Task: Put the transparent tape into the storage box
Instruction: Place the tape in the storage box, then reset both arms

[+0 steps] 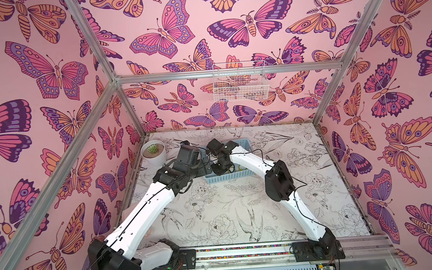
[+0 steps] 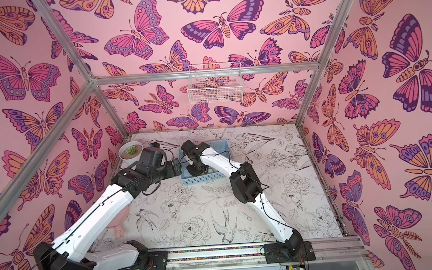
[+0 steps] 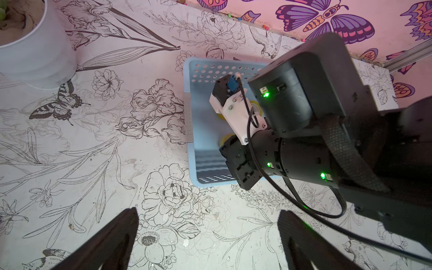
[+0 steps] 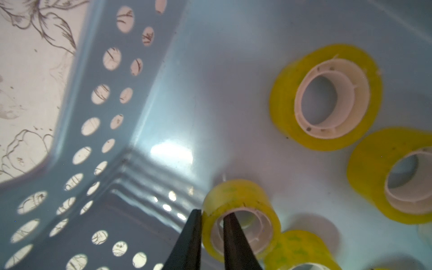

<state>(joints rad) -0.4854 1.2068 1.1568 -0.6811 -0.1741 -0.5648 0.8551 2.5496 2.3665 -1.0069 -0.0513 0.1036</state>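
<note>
The storage box [image 1: 227,178] [image 2: 204,178] is a light blue perforated basket at the table's back middle. My right gripper [image 4: 212,212] reaches down into it, shut on the wall of one yellow transparent tape roll [image 4: 236,194], one finger outside and one inside the core. The roll hangs tilted just over the box floor near a corner wall [image 4: 105,117]. Three more yellow rolls [image 4: 287,100] [image 4: 369,168] [image 4: 297,247] lie on the floor beside it. My left gripper [image 3: 208,211] stands open and empty above the table, left of the box [image 3: 189,126].
A round white plant pot [image 1: 153,152] [image 3: 30,53] stands at the back left corner. A white wire basket [image 1: 240,84] hangs on the back wall. A pink object [image 2: 117,226] lies partly under the left arm. The right arm covers much of the box.
</note>
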